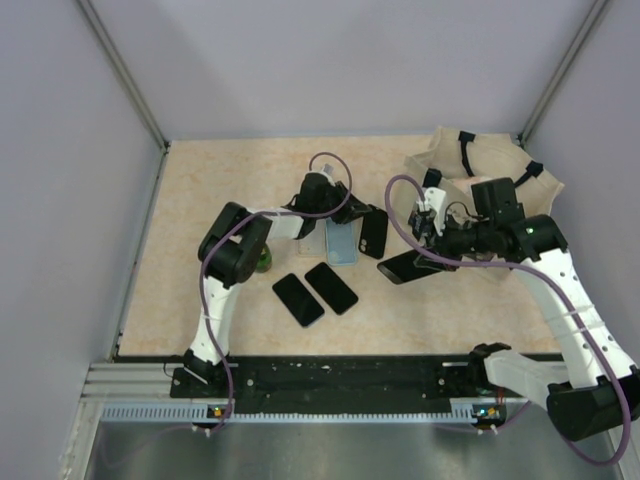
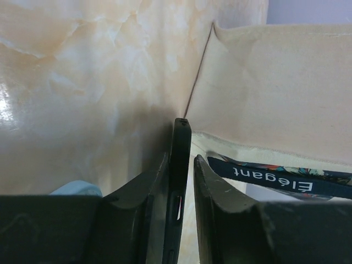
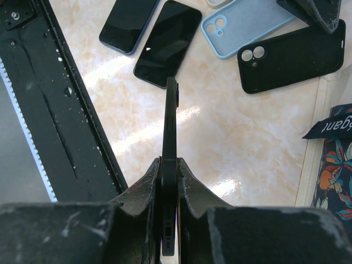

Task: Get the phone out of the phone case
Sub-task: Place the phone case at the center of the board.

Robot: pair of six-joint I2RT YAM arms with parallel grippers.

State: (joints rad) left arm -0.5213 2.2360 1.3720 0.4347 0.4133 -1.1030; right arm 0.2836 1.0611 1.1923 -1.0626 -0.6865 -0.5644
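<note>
My right gripper (image 3: 169,162) is shut on a dark phone (image 3: 170,121), held edge-on above the table with its port end toward the camera. In the top view that phone (image 1: 405,268) sticks out left of the right gripper (image 1: 425,262). The empty black phone case (image 1: 373,232) lies open side up on the table (image 1: 200,200), its camera cutout showing in the right wrist view (image 3: 291,58). My left gripper (image 2: 181,158) is at its far end. The case's edge (image 2: 181,137) rests against the left finger, and a narrow gap shows at the right finger (image 2: 206,181), so the jaws are slightly open.
A light blue case (image 1: 342,243) lies beside the black one. Two bare dark phones (image 1: 298,299) (image 1: 331,287) lie nearer the arms. A beige tote bag (image 1: 490,165) fills the back right corner. A small green object (image 1: 262,260) sits by the left arm. The black rail (image 1: 330,380) runs along the front.
</note>
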